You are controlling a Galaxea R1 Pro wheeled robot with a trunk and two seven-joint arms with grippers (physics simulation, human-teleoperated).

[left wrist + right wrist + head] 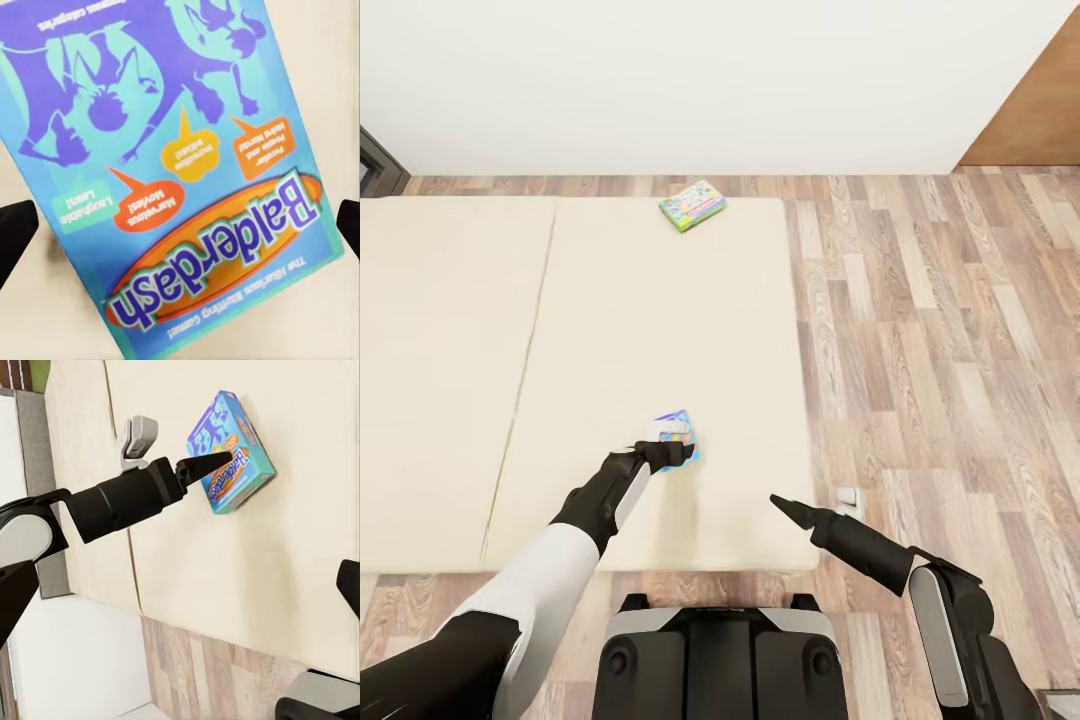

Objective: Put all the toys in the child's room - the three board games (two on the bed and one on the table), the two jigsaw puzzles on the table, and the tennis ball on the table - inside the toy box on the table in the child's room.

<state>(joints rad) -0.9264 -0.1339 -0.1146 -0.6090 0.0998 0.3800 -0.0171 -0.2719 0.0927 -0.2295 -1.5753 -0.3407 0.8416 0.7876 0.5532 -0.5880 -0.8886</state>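
Lay on the bed (610,330): one board game (693,205) at the far edge, another board game (682,432) near the front, under the left gripper (665,452).

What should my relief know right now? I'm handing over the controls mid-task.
Left tool: open, fingers either side of the blue-purple board game on the bed; not gripped yet.
Right tool: empty, over the bed's near edge; open or shut unclear.
Green-edged board game: at the bed's far edge, untouched.
Done: nothing boxed that the pictures show.
Left: grip this game, then the green one.
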